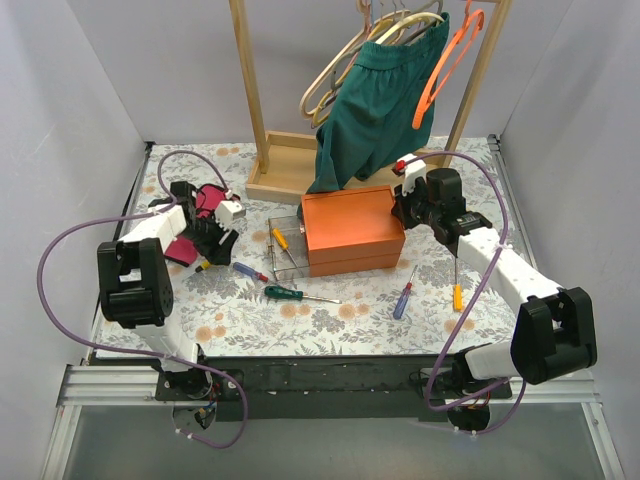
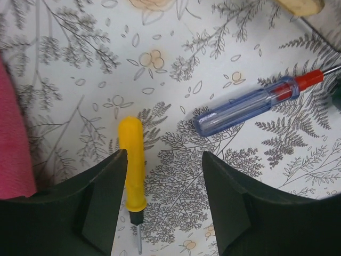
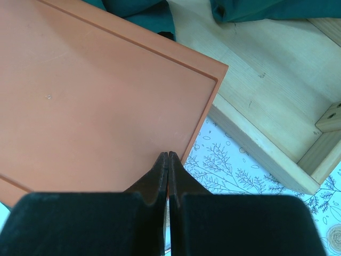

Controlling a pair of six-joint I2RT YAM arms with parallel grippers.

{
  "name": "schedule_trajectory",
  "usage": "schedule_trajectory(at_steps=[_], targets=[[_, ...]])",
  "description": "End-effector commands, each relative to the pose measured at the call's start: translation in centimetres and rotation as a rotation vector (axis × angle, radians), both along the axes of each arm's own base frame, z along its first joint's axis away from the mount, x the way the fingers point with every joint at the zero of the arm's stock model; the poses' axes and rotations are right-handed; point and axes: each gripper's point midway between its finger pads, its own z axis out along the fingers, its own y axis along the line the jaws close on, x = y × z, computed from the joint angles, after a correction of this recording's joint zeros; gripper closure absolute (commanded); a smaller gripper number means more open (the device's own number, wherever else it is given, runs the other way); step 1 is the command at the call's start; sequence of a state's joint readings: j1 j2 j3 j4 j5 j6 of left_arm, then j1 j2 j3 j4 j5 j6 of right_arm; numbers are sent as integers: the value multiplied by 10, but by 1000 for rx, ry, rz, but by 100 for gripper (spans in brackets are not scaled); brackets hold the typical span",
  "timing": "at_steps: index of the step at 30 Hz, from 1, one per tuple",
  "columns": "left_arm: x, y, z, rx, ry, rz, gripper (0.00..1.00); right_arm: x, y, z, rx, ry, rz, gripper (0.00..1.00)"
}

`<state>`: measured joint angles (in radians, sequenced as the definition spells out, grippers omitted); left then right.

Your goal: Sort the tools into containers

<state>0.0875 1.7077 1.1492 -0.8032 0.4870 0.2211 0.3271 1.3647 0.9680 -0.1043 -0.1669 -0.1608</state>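
We've one screwdriver (image 1: pixel 283 245) in the clear box (image 1: pixel 290 220), others loose; left gripper (image 2: pixel 164 154) open over the yellow screwdriver (image 2: pixel 132 160), right gripper (image 3: pixel 168 160) closed.

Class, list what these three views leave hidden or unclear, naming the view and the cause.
Inside of the orange rectangular box: top and right wrist views; its flat top covers it.
Tip of the yellow-handled screwdriver: left wrist view; cut by the bottom edge.
Shaft of the clear blue-and-red screwdriver: left wrist view; runs off the right edge.
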Motion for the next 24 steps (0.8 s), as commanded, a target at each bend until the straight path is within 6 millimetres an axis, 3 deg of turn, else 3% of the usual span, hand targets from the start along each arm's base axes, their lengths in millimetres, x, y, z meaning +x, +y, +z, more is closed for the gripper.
schedule_trajectory(at_steps=[1, 4, 9, 14, 16, 17, 19, 20, 23, 24], targets=[[-2, 13, -10, 101, -35, -28, 43, -38, -37, -60, -143, 217, -72, 99], [-8, 22, -23, 145, -22, -8, 44, -42, -38, -63, -142, 229, -71, 99], [-8, 14, -16, 108, -47, -7, 44, -40, -37, -62, -141, 228, -70, 99], [-10, 23, -28, 152, -22, 17, 47, -38, -35, -65, -141, 236, -64, 99], [-14, 27, -34, 176, -24, 9, 53, -36, -35, -63, -140, 235, -67, 99], [-15, 28, -35, 188, -27, 3, 63, -35, -35, -63, -141, 233, -66, 99], [-21, 30, -39, 203, -21, -14, 72, -34, -35, -62, -142, 229, -68, 99], [-21, 30, -36, 204, -34, -26, 79, -35, -35, -63, -141, 231, -69, 99], [-18, 12, -14, 102, -44, -40, 83, -35, -35, -63, -142, 234, -69, 99], [-28, 2, -7, 41, 6, -37, 84, -36, -36, -63, -143, 234, -68, 99]])
